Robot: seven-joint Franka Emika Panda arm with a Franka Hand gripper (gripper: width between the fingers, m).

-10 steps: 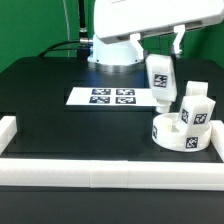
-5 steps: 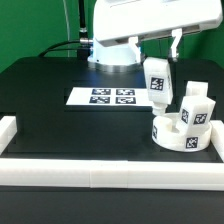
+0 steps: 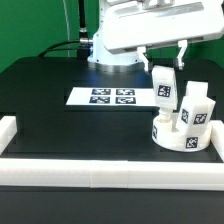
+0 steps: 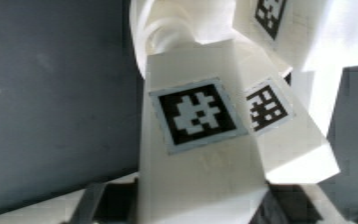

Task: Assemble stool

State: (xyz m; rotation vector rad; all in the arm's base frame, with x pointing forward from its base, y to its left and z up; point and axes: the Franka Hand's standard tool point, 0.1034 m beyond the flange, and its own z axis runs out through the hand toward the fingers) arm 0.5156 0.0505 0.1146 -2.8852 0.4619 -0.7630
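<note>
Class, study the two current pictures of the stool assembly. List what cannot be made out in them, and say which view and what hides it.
- Exterior view: the gripper fingertips, hidden behind the leg they hold.
- Exterior view: whether that leg's lower end touches the seat; too small to tell.
- Wrist view: the seat's outline, blocked by the leg filling the picture.
- Wrist view: the fingers, cut off by the edge.

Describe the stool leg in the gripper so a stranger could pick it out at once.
Start at the black table and go to the round white seat at the exterior view's right, near the border rail. Two legs stand in it. The held leg is the tagged white block above the seat's edge, gripped from above.
</note>
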